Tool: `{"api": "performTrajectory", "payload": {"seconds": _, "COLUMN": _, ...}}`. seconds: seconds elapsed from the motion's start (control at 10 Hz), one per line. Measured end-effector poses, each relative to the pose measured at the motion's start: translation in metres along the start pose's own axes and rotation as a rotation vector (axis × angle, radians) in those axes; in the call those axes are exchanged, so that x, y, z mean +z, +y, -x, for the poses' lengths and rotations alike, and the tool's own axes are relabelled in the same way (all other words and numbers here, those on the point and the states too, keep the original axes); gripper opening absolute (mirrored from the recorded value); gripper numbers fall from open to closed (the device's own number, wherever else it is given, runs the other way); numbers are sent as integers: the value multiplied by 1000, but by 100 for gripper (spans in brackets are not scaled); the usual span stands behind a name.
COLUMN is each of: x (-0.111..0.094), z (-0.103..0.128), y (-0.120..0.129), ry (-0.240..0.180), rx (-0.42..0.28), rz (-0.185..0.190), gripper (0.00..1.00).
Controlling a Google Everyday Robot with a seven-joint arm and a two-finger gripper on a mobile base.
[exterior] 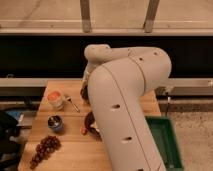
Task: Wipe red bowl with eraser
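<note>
Starting at the left edge of the pale wooden table (pixel 65 145), we see a cluster of dark purple grapes (pixel 45 149) near the front corner. Behind it stands a small round metal cup with a blue band (pixel 55 123), and further back a white cup with an orange top (pixel 56 99). Just beside that cup lies a thin silver metal tool (pixel 74 104).

Moving toward the middle, the bulky white robot arm (pixel 125 110) covers most of the scene. Its wrist bends down over the back of the table, and the gripper (pixel 86 92) sits low there, almost wholly hidden behind the arm. We judge its fingers to be pressed together, but we cannot see what, if anything, is between them; the eraser is not visible to us.

Only a dark sliver shows beside the gripper, which may be the edge of the red bowl, though we cannot be sure. Nearer the front, a darker maroon dish (pixel 90 124) peeks out from behind the arm.

On the right stands a green plastic bin (pixel 167 142), off the table.

We judge the wiping to be under way or about to start; whether it is done cannot be told.
</note>
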Motion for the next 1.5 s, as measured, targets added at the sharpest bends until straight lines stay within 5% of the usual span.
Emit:
{"api": "performTrajectory", "payload": {"seconds": 0.6, "x": 0, "z": 2, "y": -1, "ry": -5, "rx": 8, "rz": -2, "gripper": 0}}
{"api": "performTrajectory", "payload": {"seconds": 1.0, "x": 19, "z": 34, "y": -29, "ry": 1, "rx": 63, "rz": -21, "gripper": 0}}
{"api": "performTrajectory", "payload": {"seconds": 1.5, "x": 26, "z": 36, "y": -33, "ry": 12, "rx": 76, "rz": -41, "gripper": 0}}
